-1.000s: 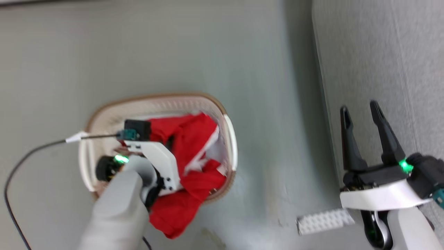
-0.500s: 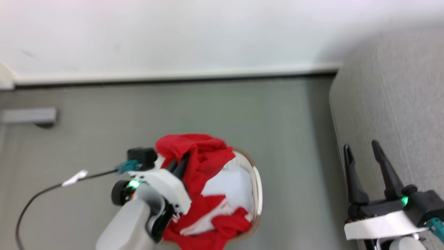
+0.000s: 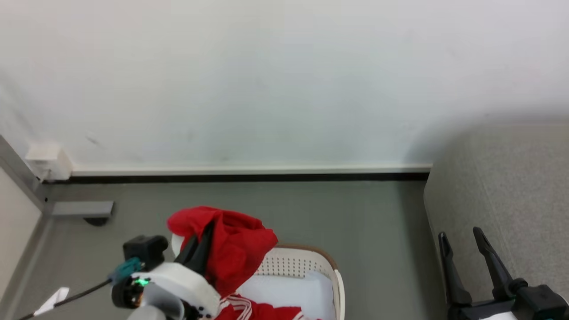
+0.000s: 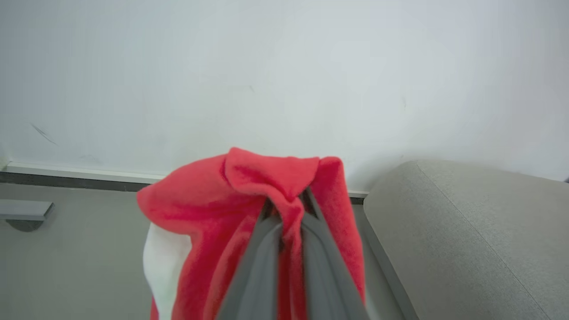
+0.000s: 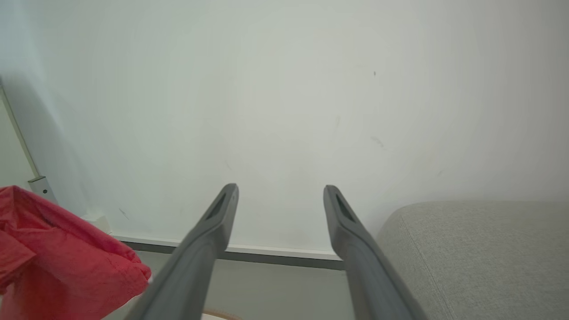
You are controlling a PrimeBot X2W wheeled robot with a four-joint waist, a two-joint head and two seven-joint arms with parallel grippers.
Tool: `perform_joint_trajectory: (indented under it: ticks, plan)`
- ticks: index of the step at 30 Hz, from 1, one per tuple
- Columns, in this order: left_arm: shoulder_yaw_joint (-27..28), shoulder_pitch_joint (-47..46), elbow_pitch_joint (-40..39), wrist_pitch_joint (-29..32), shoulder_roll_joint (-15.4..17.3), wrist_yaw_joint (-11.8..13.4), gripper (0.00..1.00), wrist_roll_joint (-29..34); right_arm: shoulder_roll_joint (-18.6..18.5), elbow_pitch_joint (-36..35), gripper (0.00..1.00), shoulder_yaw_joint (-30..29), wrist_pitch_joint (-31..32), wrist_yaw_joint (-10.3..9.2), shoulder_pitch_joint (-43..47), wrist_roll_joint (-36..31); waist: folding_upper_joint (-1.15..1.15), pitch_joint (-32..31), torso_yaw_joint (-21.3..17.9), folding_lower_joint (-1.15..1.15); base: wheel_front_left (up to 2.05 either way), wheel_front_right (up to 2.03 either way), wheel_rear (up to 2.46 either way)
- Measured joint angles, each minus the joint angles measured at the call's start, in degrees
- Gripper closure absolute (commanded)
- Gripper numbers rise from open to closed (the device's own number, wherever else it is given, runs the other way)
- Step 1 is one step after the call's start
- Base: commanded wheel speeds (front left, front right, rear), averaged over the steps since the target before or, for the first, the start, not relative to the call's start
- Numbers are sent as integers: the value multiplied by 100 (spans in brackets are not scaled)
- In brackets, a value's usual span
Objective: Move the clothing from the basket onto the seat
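Head view, from the left: the left gripper is clamped on a fold of the clothing, its fingers pressed together with red fabric bunched over their tips. The left wrist view confirms it, with a ridge of cloth pinched between the two fingers. The garment hangs from that pinch above the basket, and its lower part with striped trim trails down inside, beside a pale sheet. Whether that lower red belongs to the same garment or to another, I cannot tell.

The cloth looks light, soft and limp. It will likely drape and swing, not hold a shape, and it seems fleecy enough not to slip from a firm pinch. A gathered fold like this one is a sound hold. The risk lies in the trailing end catching on the rim or dragging the sheet along.

Right of the basket is bare floor, then the seat, well apart from the garment. Over the seat's edge the right gripper hovers with its fingers spread wide, holding nothing.
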Motion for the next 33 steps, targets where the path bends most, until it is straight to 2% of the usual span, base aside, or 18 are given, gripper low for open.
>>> perform_joint_trajectory:
  ticks: [10,17,23,33]
  plan:
    - [182,835,-1489,358,425,426,100,-105,-4,-145,0,105,-1,0,209,-25,0,-392,78,1,0,0,0]
    - [155,903,-2073,584,573,514,100,-93,-136,-218,0,521,0,0,102,-63,0,-331,65,1,0,0,0]
    - [-13,850,-2524,839,648,480,100,-68,-497,-347,0,1346,0,0,-227,31,0,-329,35,2,0,0,0]
    - [-620,544,-3031,1354,615,198,100,104,-1241,-337,0,3197,99,0,-1208,415,0,-356,-55,2,0,0,0]
